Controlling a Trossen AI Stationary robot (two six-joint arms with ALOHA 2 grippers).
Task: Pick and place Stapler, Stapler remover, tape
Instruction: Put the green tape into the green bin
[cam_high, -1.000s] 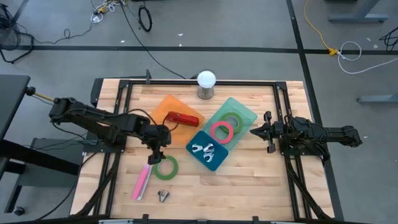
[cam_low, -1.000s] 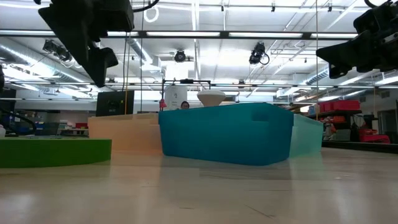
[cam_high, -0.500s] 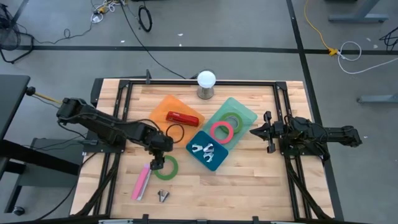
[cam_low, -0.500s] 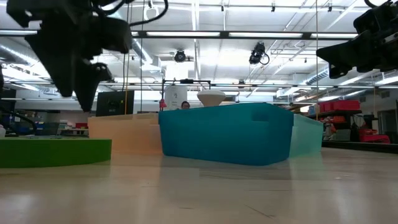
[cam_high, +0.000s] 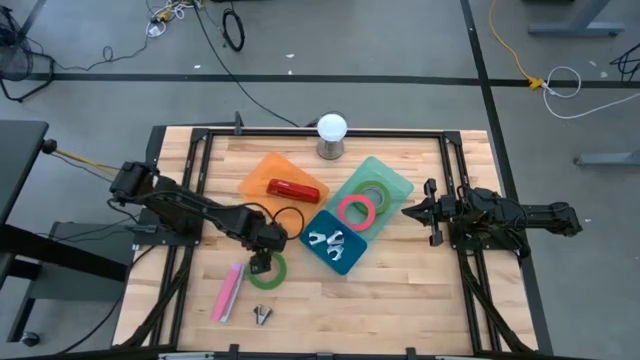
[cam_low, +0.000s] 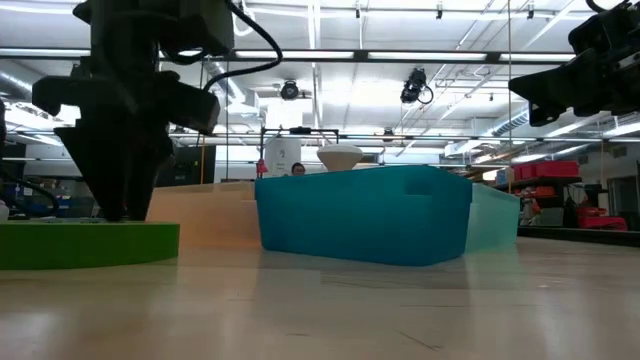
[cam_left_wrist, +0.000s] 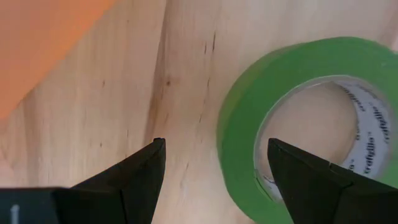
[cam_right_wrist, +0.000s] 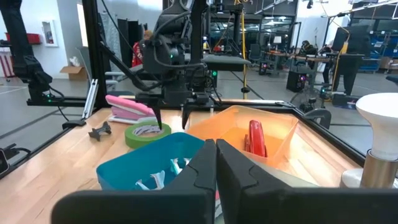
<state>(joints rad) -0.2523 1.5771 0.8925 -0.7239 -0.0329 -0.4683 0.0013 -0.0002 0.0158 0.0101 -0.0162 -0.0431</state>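
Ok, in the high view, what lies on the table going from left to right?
Pink stapler → left tool, open over the green tape roll → red stapler in the orange tray → blue bin of staple removers → pink tape roll → right tool, shut.

Place: I see a robotics lab or workshop hall.
Ceiling: exposed pipes (cam_low: 330, 12) and strip lights (cam_low: 420, 55) (industrial).
Floor: grey concrete (cam_high: 380, 50) with loose cables (cam_high: 232, 28).
Background: metal frames (cam_right_wrist: 93, 56) and equipment racks.
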